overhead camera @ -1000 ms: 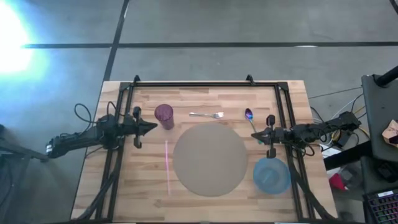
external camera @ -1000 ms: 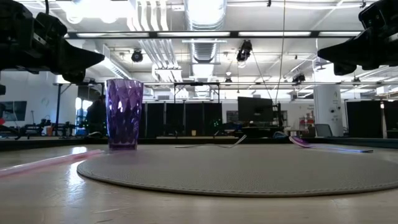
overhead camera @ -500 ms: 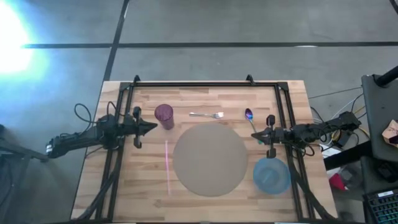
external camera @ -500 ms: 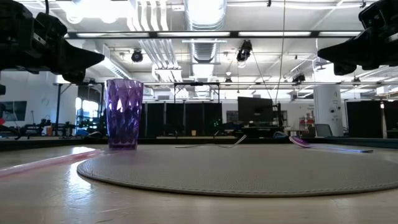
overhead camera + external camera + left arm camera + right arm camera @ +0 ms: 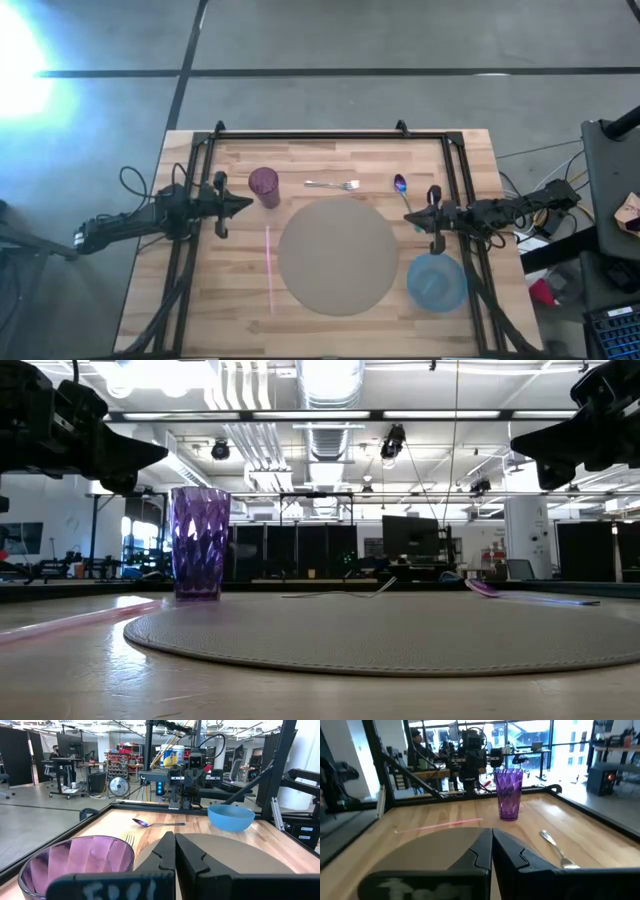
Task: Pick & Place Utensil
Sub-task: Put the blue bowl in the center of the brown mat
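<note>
Near edge of tabletop: blue bowl at the right front corner, round grey placemat in the middle, pink straw lying just left of the mat. Mid-depth: left pincer clenched, empty, hovering off the mat's left rim beside the cup. Right pincer also clenched, empty, hovering off the mat's right rim, just by the spoon handle. Far side: purple cup upright, fork lying flat past the mat's far rim, tines toward the right, spoon w/ iridescent bowl end pointing away, handle running back toward the right arm. Nothing on the mat yet.

Step in hand, judged: reach for a utensil, prob. w/ right arm since the spoon is nearest it. To do well: release the fingers first, come down over the handle mid-length, fingers across the handle not along it, low enough to catch a flat thin piece w/o scraping the wood. Risk: handle skids or rotates on closing.
</note>
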